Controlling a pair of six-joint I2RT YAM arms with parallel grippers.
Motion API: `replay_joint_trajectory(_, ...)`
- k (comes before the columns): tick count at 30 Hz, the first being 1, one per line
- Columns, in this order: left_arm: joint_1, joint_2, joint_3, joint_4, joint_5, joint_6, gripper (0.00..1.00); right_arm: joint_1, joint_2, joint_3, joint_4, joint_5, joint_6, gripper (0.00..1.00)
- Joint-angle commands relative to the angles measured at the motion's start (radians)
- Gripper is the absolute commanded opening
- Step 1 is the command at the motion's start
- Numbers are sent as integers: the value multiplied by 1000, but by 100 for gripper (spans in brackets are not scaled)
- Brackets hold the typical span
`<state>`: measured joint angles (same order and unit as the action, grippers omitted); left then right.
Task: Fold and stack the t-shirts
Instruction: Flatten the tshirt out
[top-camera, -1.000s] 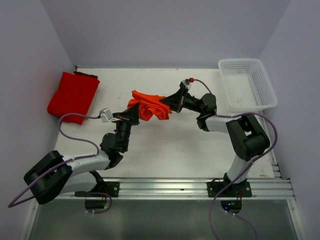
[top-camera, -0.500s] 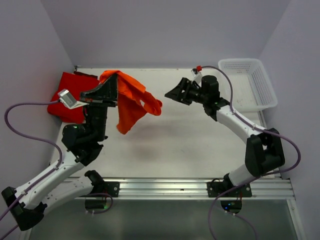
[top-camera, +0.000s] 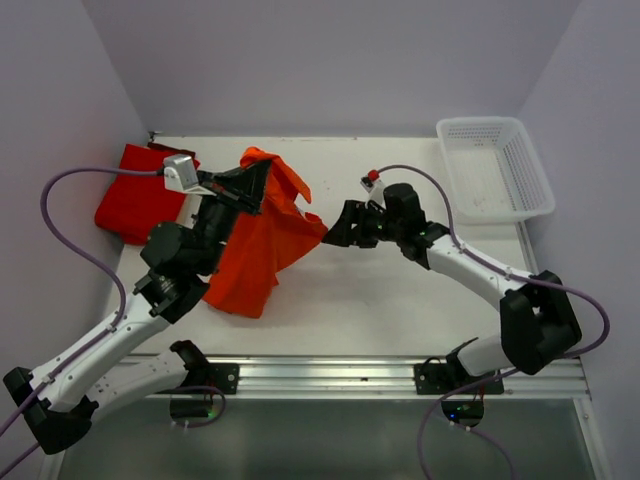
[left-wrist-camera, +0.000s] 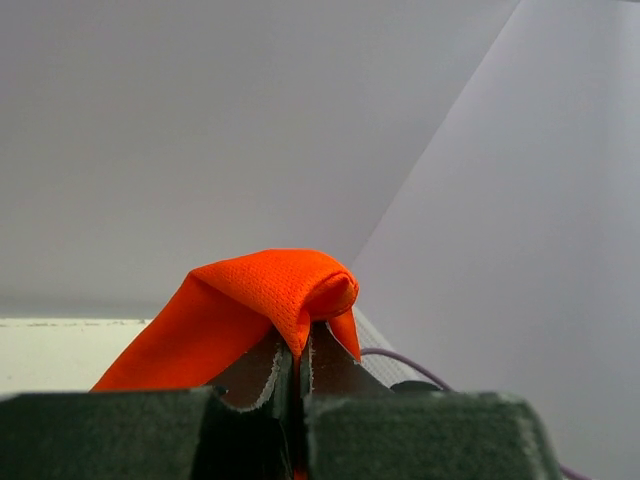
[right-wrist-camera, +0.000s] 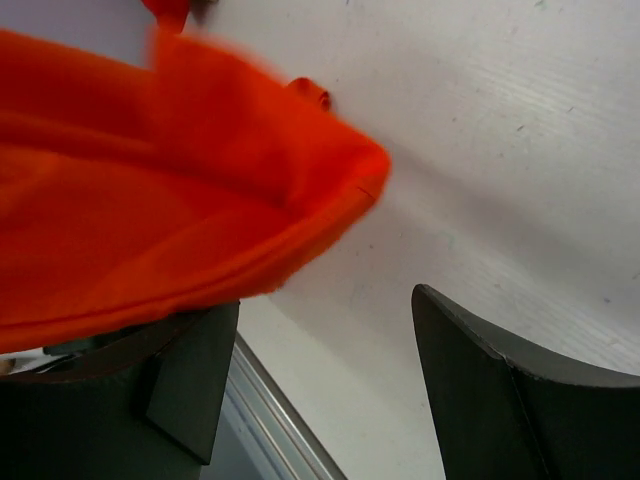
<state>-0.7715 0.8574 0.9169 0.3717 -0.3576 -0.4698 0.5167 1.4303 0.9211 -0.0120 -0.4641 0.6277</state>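
Now, left end effector (left-wrist-camera: 296, 352): clamped closed on a fold of the orange t-shirt (top-camera: 255, 255).
Right end effector (right-wrist-camera: 322, 300): jaws wide apart, gripping nothing, at the orange t-shirt's right corner; contact unclear, cloth blurred.
Orange t-shirt: hangs loosely bunched; whether its lower edge meets the table (top-camera: 380, 290) is unclear.
Red t-shirt (top-camera: 135, 195): folded, left of the orange t-shirt, partly hidden by the left arm.
Basket (top-camera: 530, 170): white mesh, far right of the orange t-shirt.

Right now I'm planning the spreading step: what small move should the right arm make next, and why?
Probably ease the right gripper forward onto the corner of the orange shirt and shut. Its jaws stand open with that corner just at them, while the left gripper is shut on the shirt, which hangs bunched; a second hold would let the arms spread it.
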Motion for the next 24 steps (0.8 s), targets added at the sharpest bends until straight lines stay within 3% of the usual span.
replay_joint_trajectory(1, 6, -11, 91, -25, 34, 3, 0, 42, -2, -63, 130, -27, 36, 74)
replay_joint_trajectory(8, 6, 15, 227, -85, 61, 30, 0, 149, 91, -108, 242, -5, 84, 74)
replay_joint_trajectory(13, 6, 9, 287, -134, 78, 43, 0, 166, 116, -106, 187, 60, 17, 73)
replay_joint_trajectory(14, 6, 8, 309, -142, 77, 51, 0, 166, 110, -108, 126, 93, -17, 73)
replay_joint_trajectory(18, 6, -6, 349, -171, 78, 77, 0, 166, 72, -96, -97, 486, -48, 73)
replay_joint_trajectory(21, 6, 0, 373, -192, 78, 80, 0, 164, 61, -84, -143, 568, -17, 73)
replay_joint_trajectory(24, 6, 18, 393, -205, 103, 65, 0, 164, 96, -76, -96, 549, -2, 73)
